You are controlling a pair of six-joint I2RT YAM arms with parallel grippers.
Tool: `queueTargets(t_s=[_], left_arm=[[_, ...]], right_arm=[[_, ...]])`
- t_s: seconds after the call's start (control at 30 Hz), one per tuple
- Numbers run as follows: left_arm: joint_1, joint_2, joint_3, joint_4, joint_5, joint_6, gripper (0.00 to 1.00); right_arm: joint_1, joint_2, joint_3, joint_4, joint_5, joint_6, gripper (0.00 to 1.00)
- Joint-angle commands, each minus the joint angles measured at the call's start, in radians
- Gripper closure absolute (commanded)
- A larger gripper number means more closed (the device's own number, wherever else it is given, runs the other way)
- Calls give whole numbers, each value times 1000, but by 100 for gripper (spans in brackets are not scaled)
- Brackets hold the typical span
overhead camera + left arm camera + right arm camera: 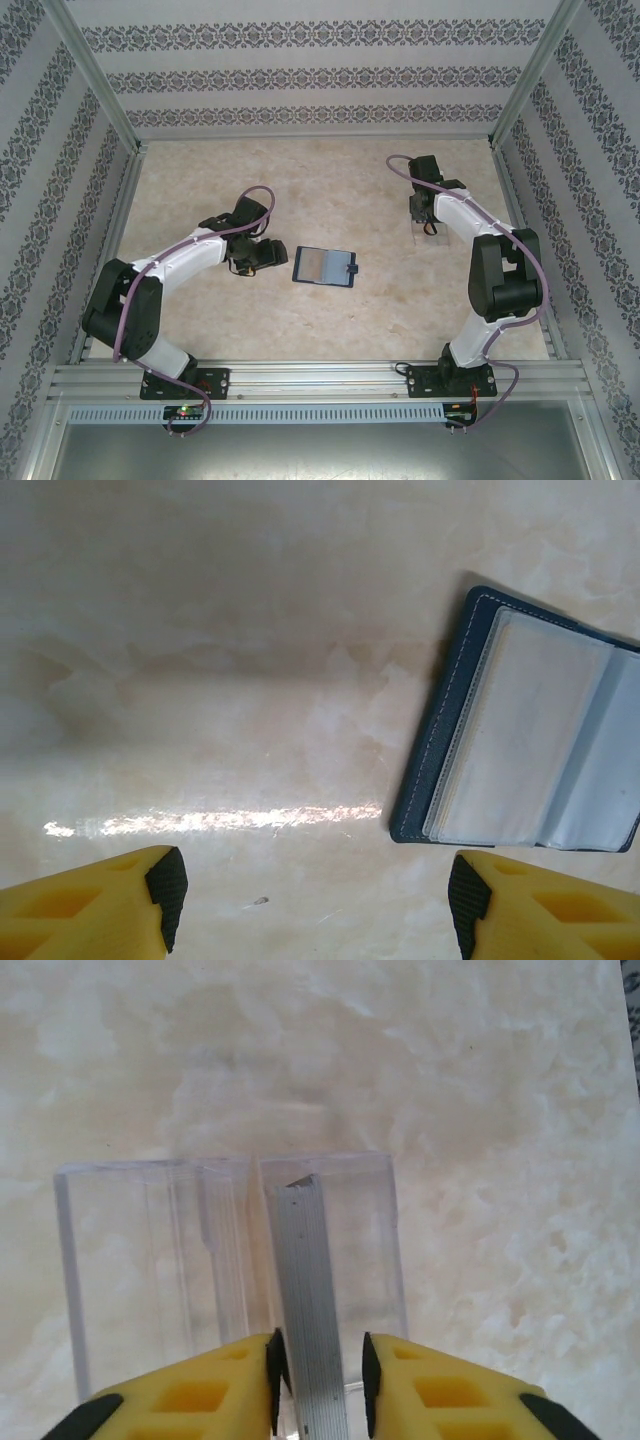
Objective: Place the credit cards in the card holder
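So far no card shows in the holder (325, 266), lying open mid-table beside the left gripper (315, 900), fingers spread, while the right gripper (320, 1375) is closing on what look like the cards (305, 1280), edge-on inside a clear box (150, 1250).

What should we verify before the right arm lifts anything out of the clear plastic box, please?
1. Dark navy folding card holder lies open, pale inside facing up: ok.
2. Left end effector is open and empty, beside the card holder: ok.
3. Right end effector has one finger on each side of the thin grey upright strip inside the clear plastic box: ok.
4. Pads are pressing firmly on the strip: not yet.
5. The strip is a credit card: cannot tell, since it is seen edge-on.
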Motion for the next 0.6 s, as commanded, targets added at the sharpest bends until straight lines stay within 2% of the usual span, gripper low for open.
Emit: queueTargets(t_s=[0.0,0.2,0.37,0.57], left_arm=[[-11,-25,4,-44,-20,19,28],[-11,-20,18,-56,-15,29,28],[-10,-26,26,-75,-18,38,28],[-10,-43,35,-60,13,20,28]], right_arm=[[-4,-35,4,-11,2,-5,80],[-2,-45,-4,-11,3,-1,100],[5,-96,-17,-21,-48,29,100],[24,-239,-84,22,-135,92,100]])
